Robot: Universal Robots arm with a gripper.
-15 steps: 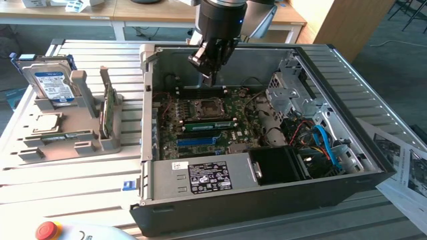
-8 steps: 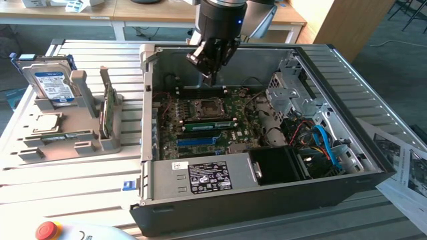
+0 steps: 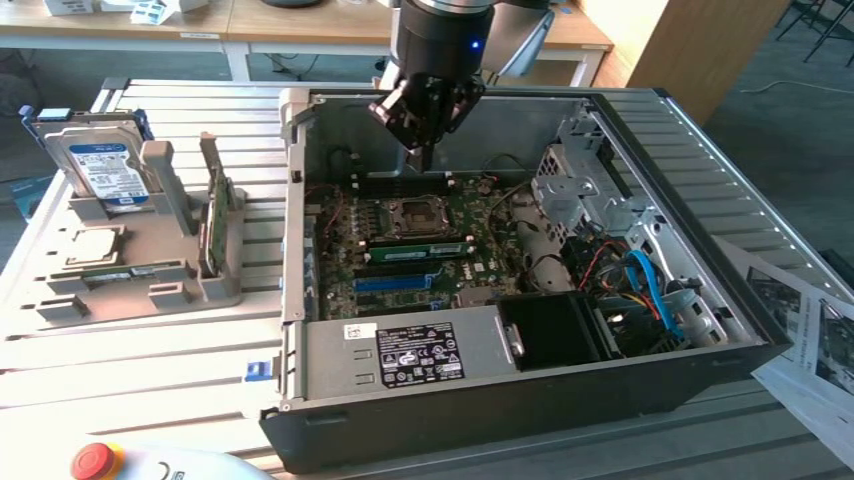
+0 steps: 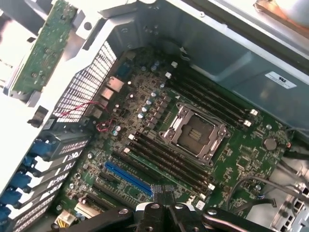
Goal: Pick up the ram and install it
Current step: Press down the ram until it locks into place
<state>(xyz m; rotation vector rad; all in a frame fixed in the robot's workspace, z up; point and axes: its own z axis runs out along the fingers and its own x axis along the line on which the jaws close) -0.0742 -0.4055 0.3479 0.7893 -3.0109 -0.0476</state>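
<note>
Jaws [image 3: 423, 150] are pinched tight together over the open PC case [image 3: 534, 395], and I can't see anything gripped between them. Below the jaws and a bit toward the power supply [image 3: 407, 355], the ram [image 3: 419, 250] sits on edge in a motherboard slot. It's between the CPU socket [image 3: 411, 213] and the blue slot [image 3: 398, 283], long axis parallel to that blue slot.

Motherboard [image 3: 400, 240] in computer case [image 3: 747, 330], hard drive [image 3: 100, 165] at exterior view's left
</note>
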